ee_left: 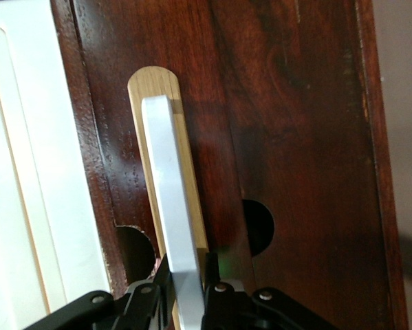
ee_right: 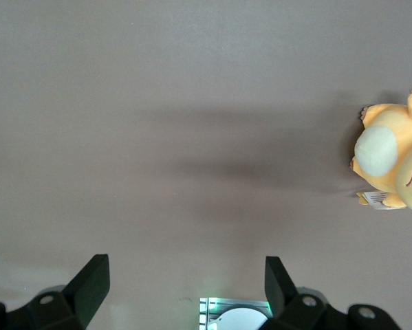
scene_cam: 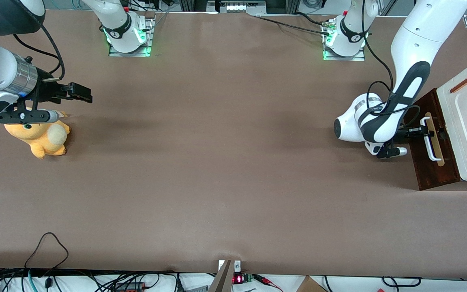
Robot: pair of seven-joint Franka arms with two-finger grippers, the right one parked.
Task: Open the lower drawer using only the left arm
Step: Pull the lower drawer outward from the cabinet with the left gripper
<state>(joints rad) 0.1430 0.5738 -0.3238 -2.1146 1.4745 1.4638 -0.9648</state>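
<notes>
Front camera high overhead, whole table (scene_cam: 217,162), left wrist camera close on the lower drawer (ee_left: 295,137) — gripper (ee_left: 188,302) at handle

White left arm (scene_cam: 416,44), black inlaid panels, loose black cable, silver wrist ring, black gripper (scene_cam: 420,132).

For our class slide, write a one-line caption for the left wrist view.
The left gripper straddles the white bar handle of the dark brown lower drawer.
</notes>
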